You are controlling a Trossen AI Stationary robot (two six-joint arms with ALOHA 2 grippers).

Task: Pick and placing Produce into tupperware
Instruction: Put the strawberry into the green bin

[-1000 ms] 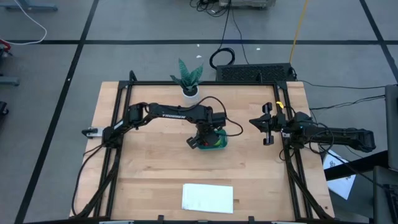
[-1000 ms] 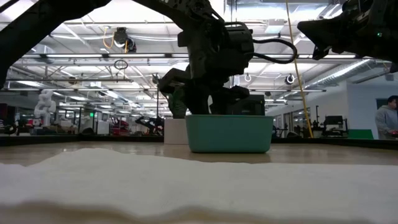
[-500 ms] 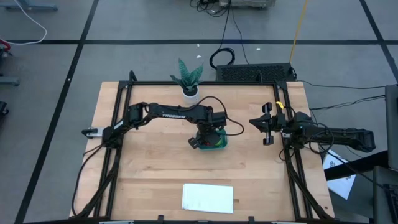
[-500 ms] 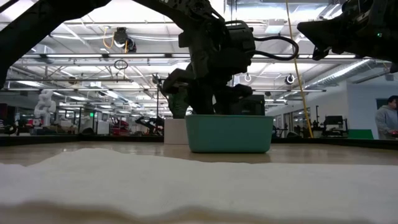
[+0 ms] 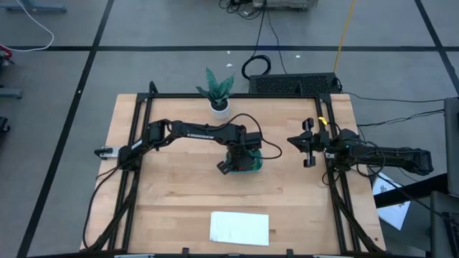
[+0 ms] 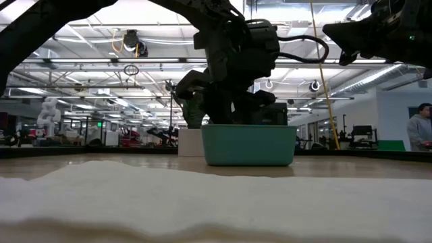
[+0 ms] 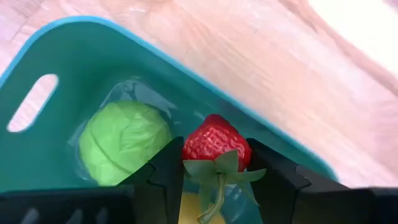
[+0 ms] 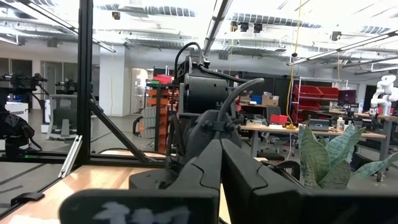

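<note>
Strawberry (image 7: 216, 139) clamped between fingers (image 7: 163, 172) of left hand (image 5: 239, 163), hanging just over tupperware (image 5: 247, 164), w/ stem pointing back toward wrist. Not yet released. Lime-green ball (image 7: 124, 140) already lying inside tupperware, just beside strawberry. Patch of yellow under strawberry, prob. lemon (image 7: 194, 210), also inside tupperware but mostly hidden. So approx. two of three pcs done, third nearly there. Left to do: lower or drop strawberry into tupperware, part fingers, pull arm clear. Tupperware sitting mid tabletop (image 5: 172, 201), potted plant (image 5: 218, 89) well beyond tupperware, white sheet (image 5: 239, 227) well apart from tupperware on nearer side. Right hand (image 5: 308, 147) pressed together, empty, parked well to one side of tupperware.
</note>
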